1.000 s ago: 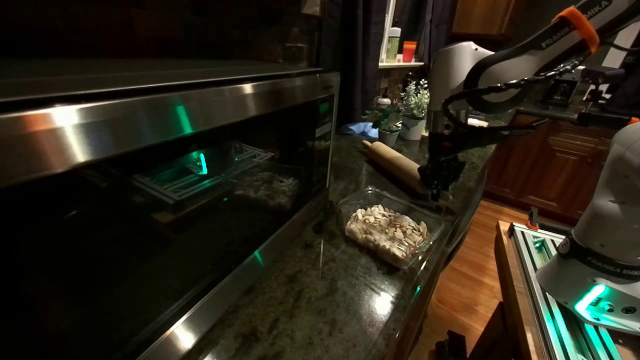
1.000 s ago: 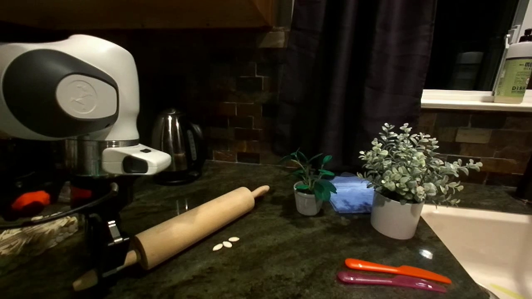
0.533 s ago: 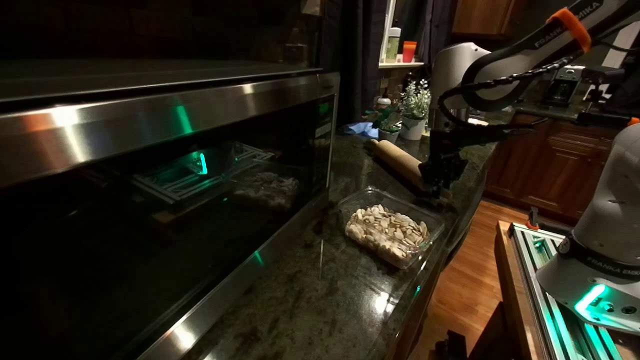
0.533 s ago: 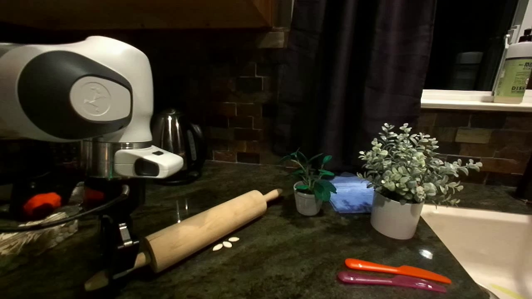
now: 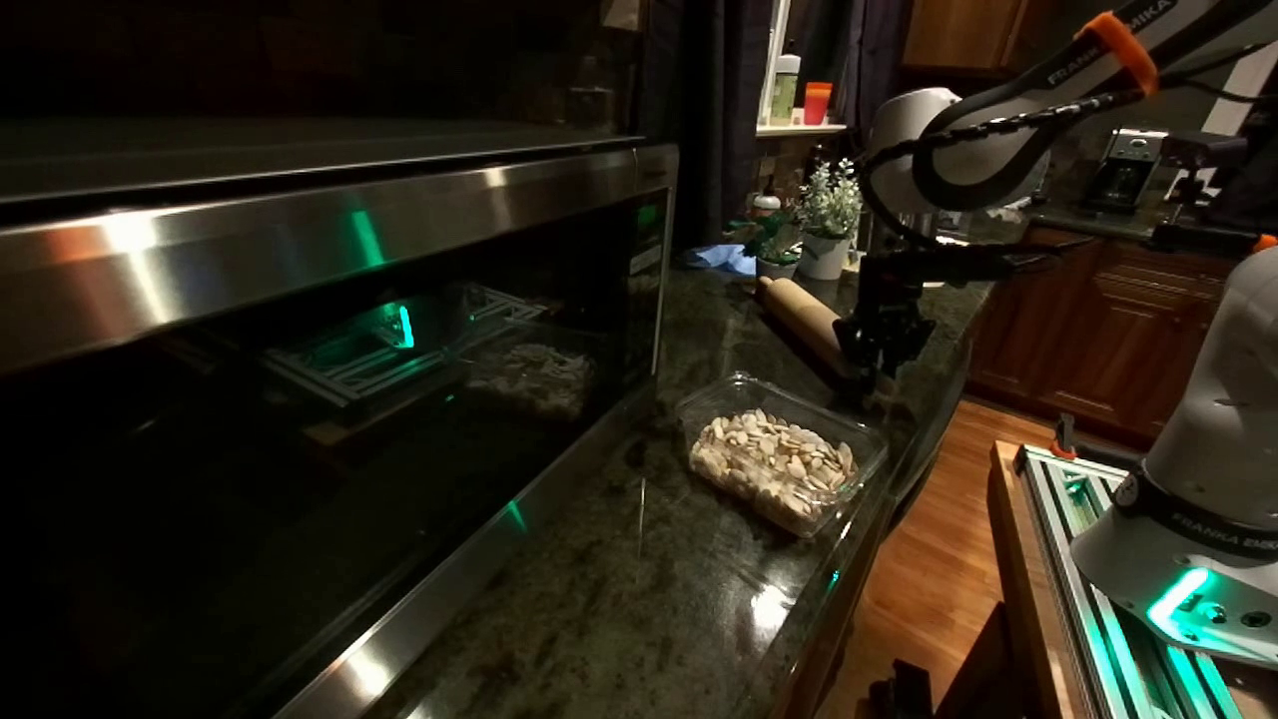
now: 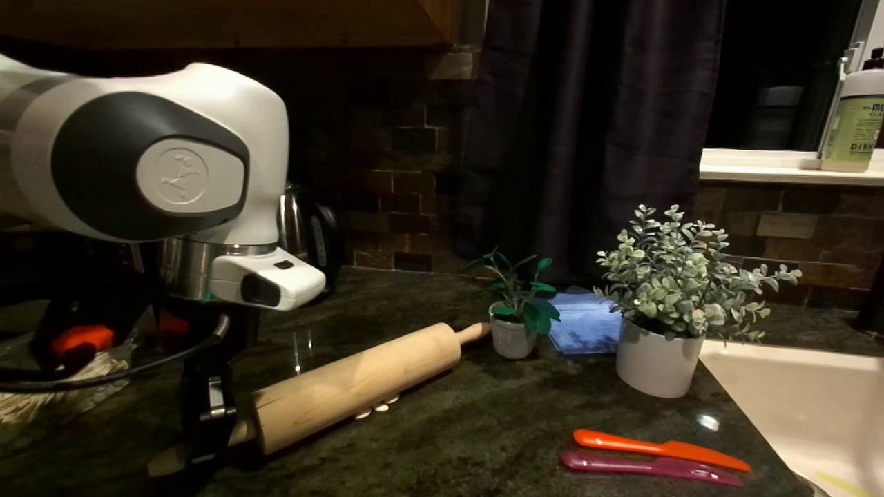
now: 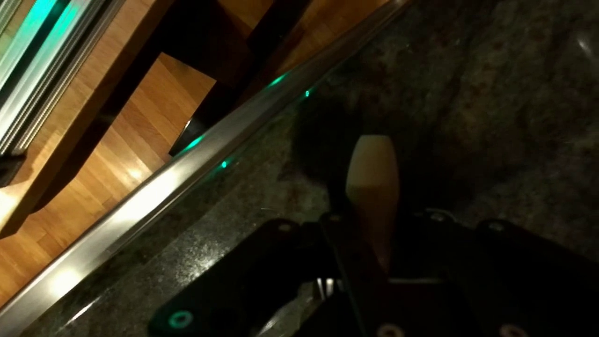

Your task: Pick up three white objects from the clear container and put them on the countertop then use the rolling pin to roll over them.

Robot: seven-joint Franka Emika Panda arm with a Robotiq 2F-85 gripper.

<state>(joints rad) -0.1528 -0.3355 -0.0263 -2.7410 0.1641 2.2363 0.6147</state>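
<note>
The rolling pin lies on the dark countertop; it also shows in an exterior view. My gripper is shut on its near handle, which shows pale between the dark fingers in the wrist view. The gripper hides part of that handle. A few small white objects lie along the pin's long side, partly covered by its barrel. The clear container holds many more pale lumps on the countertop, beside the gripper.
A small potted plant stands close to the pin's far handle. A larger plant, blue napkins, orange and purple knives and a sink lie beyond. A kettle and microwave stand nearby.
My gripper and the rolling pin have moved to the right in the second exterior view. The barrel has come up to the small white objects and now partly covers them.
</note>
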